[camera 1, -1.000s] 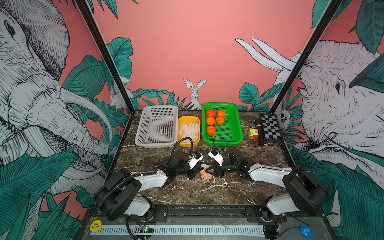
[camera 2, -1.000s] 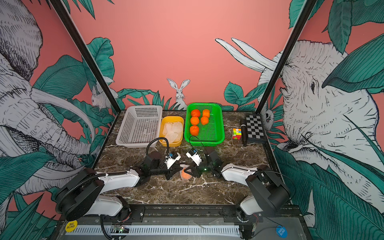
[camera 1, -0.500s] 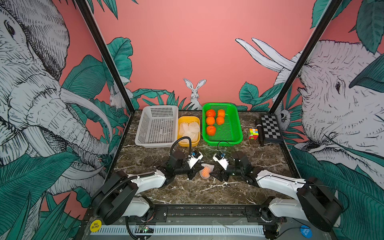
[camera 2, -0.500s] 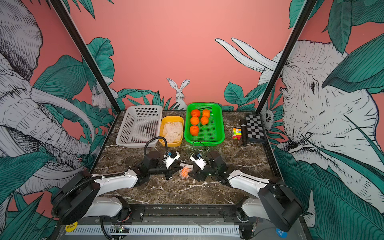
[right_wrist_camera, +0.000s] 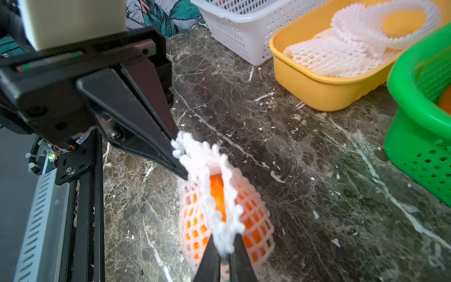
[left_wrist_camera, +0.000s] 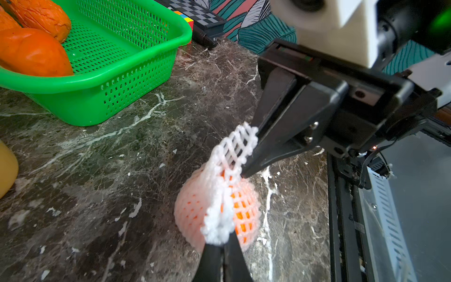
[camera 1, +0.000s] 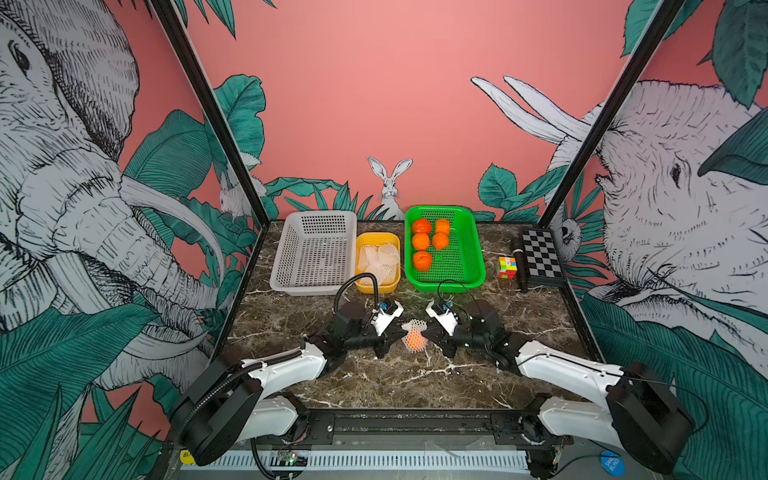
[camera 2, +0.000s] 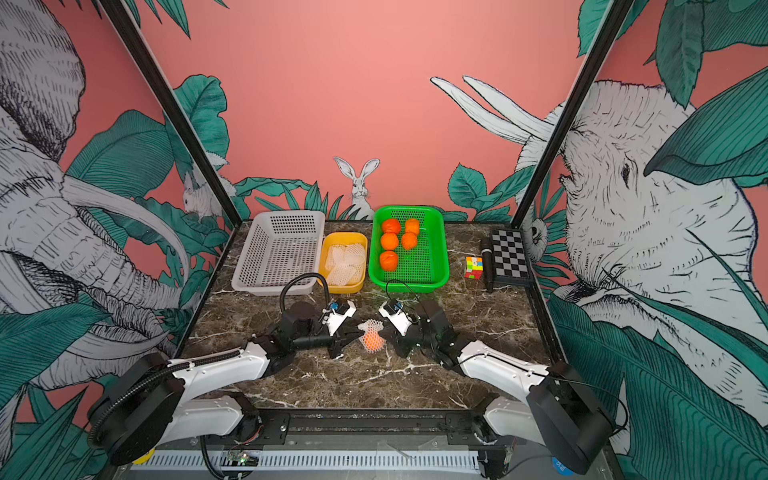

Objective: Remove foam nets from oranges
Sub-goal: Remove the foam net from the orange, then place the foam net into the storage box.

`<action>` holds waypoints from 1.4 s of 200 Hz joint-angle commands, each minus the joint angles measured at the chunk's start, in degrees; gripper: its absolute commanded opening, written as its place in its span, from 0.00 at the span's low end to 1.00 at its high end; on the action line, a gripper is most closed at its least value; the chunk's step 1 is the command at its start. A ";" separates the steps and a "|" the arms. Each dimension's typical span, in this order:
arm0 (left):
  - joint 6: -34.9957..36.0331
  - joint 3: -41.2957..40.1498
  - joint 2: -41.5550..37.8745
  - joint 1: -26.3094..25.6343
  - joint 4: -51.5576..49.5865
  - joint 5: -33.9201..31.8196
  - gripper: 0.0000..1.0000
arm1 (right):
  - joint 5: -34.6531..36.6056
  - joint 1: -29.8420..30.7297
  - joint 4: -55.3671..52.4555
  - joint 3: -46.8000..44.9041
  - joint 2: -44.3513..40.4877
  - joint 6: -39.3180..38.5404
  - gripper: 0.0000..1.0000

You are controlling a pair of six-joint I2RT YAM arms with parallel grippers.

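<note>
Two end effectors grip one foam net around an orange, just robot-side of the green basket: the left end effector pinches one side of the net's open rim, the right end effector the opposite side. Five bare oranges lie inside that basket; emptied nets fill the yellow tray beside it.

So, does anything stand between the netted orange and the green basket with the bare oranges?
Nothing visible does. The marble between the netted orange and the green basket is bare; only the right arm's black cable arches near the basket's front. The left claw and the right claw are shut on its foam net.
</note>
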 commanded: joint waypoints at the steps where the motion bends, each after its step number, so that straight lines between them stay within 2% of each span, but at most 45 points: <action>1: -0.05 0.75 -0.35 -0.30 -3.43 -0.18 0.00 | 1.93 2.43 0.16 2.61 0.13 0.10 0.09; 30: -0.34 2.01 0.69 -0.88 -3.77 0.17 0.00 | 1.95 4.06 1.41 4.50 5.45 1.48 0.09; 52: -0.60 2.47 0.73 -1.10 -4.86 0.17 0.00 | 3.04 4.77 -2.04 7.05 7.92 1.57 0.10; 73: -0.64 2.33 -1.03 -1.15 -6.64 -0.83 0.00 | 5.00 4.82 -5.32 7.73 6.44 1.10 0.11; 111: -0.70 3.02 -6.30 -1.07 -12.46 -6.82 0.00 | 7.84 4.47 -8.44 7.59 1.93 0.05 0.11; 162: -2.75 5.34 -10.99 -1.07 -17.81 -11.87 0.00 | 8.36 3.92 -7.82 9.92 2.11 0.01 0.10; 177: -4.70 7.84 -12.44 -1.06 -21.91 -15.45 0.00 | 8.97 3.82 -8.02 10.92 1.67 -0.13 0.16; 191: -5.23 11.16 -13.54 -0.66 -26.47 -17.11 0.00 | 9.00 3.68 -8.42 12.28 1.55 -0.52 0.18; 206: -4.69 14.71 -14.37 0.02 -32.21 -16.94 0.00 | 8.75 3.40 -9.56 14.10 1.65 -0.97 0.21; 212: -4.44 16.23 -14.60 0.49 -34.35 -16.73 0.00 | 8.69 3.13 -10.20 14.79 1.56 -1.06 0.27; 223: -3.60 19.18 -14.58 1.81 -39.11 -15.73 0.00 | 9.25 2.72 -11.20 15.56 1.01 -0.94 0.43; 232: -3.60 21.79 -13.97 5.78 -42.82 -14.35 0.00 | 10.43 2.20 -12.58 16.09 -0.14 -1.22 0.55; 242: -3.70 25.16 -12.51 9.98 -46.57 -10.97 0.00 | 11.54 1.78 -13.10 16.08 -1.68 -1.48 0.61; 265: -1.44 34.92 -6.40 16.74 -55.15 -6.75 0.00 | 12.68 1.16 -12.92 15.74 -4.20 -2.06 0.65; 280: -0.24 41.07 0.40 20.74 -58.48 -2.68 0.00 | 13.56 0.73 -12.91 16.10 -4.42 -2.36 0.65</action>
